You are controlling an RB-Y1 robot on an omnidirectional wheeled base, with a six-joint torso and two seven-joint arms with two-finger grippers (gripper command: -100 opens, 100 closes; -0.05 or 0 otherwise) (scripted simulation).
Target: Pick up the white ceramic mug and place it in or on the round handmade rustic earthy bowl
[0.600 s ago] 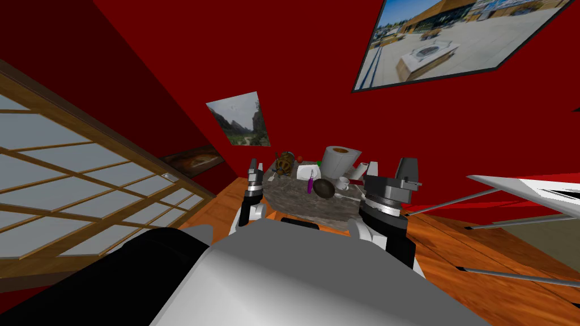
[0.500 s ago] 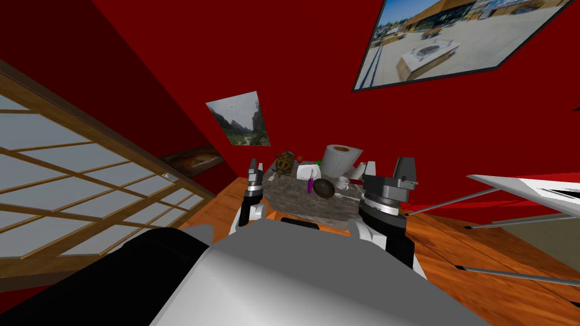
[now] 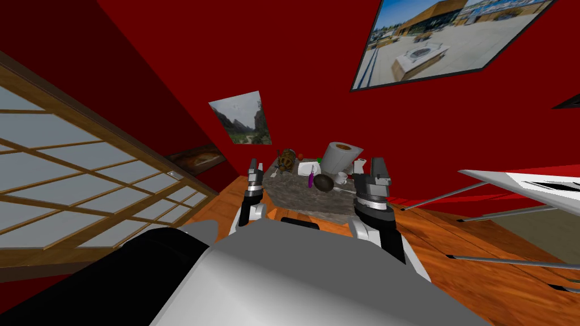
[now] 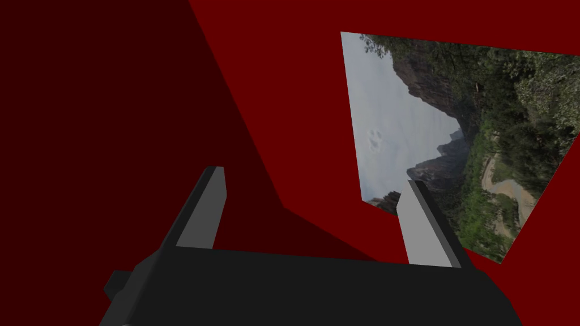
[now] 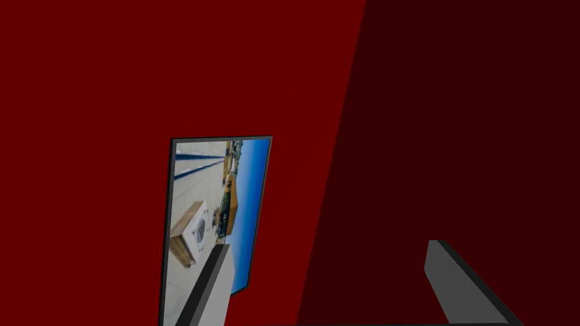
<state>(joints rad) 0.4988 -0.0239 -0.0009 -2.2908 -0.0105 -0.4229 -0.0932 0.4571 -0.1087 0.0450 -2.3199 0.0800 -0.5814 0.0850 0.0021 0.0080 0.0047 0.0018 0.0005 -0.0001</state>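
Progress: 0 steps done; white mug (image 3: pixel 341 178) on worktop (image 3: pixel 294 199) just beside bowl (image 3: pixel 323 184), ungrasped.
Left end effector (image 4: pixel 314 182): apart, empty.
Right end effector (image 5: pixel 328 247): apart, empty.

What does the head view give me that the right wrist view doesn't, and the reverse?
Head view: the white mug beside the dark round bowl on the grey table, with the left pincer at the table's left edge. Right wrist view: the right pincer close up, open, with nothing between its blades. Both: the right pincer, which the head view places at the table's right edge, short of the mug.
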